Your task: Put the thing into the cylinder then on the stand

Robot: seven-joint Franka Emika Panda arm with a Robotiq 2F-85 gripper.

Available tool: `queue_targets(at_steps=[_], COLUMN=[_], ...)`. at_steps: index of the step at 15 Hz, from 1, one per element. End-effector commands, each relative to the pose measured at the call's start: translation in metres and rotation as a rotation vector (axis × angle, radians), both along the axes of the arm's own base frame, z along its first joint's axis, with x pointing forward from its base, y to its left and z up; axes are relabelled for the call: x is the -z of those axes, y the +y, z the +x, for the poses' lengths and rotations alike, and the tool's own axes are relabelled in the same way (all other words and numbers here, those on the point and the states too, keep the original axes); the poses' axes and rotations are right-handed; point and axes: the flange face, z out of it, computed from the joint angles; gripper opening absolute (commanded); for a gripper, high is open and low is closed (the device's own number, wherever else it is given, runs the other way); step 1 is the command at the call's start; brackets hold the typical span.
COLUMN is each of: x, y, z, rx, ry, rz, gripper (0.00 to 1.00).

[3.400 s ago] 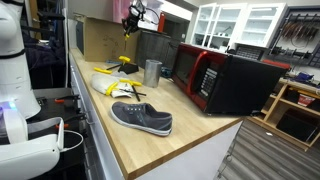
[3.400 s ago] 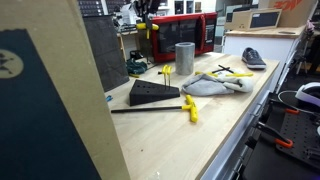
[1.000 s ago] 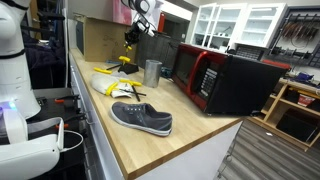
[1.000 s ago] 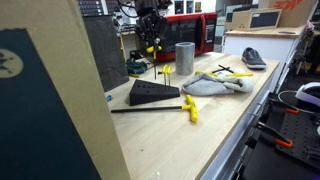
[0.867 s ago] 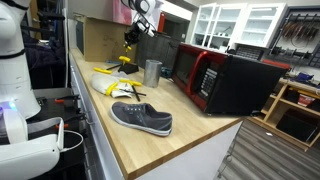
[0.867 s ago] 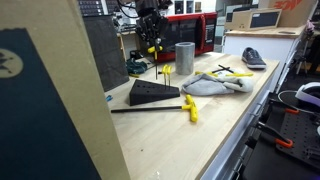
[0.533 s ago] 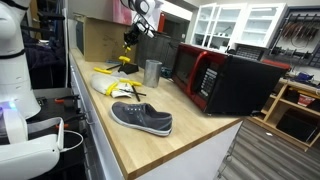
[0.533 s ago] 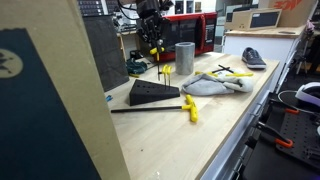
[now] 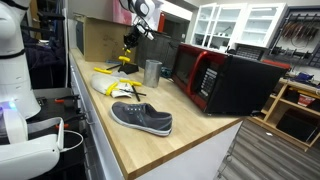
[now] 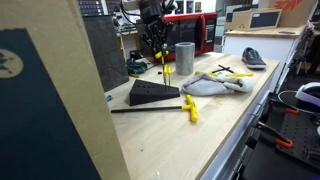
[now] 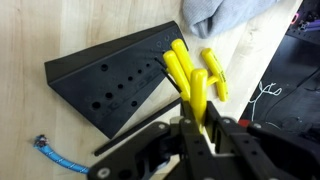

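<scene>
I feared the yellow tool [image 10: 158,55] would clip the rim of the cylinder [image 10: 185,58] and topple it, because it hung beside the cup, not above it, on the side away from the microwave [image 10: 195,30]. The gripper [image 11: 200,112] was clamped on the tool, which stuck out beneath its fingertips.

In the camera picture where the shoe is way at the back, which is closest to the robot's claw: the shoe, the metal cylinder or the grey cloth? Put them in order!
From the gripper, shut on the yellow tool:
1. cylinder, upright just beside it.
2. grey cloth, lying in the middle, nearer the camera.
3. shoe, far at the back.
</scene>
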Motion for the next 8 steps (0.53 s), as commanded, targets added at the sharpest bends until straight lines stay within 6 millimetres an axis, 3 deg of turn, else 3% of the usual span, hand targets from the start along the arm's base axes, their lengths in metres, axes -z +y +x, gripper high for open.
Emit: queue_targets(at_steps=[1,8], x=[-0.0041,-0.0063], y=[-0.0051,0.0013], z=[-0.0040,0.0008], rx=[-0.039,-0.046], ry=[-0.011,-0.066], rz=[-0.010,-0.040], gripper=[0.04,0.04])
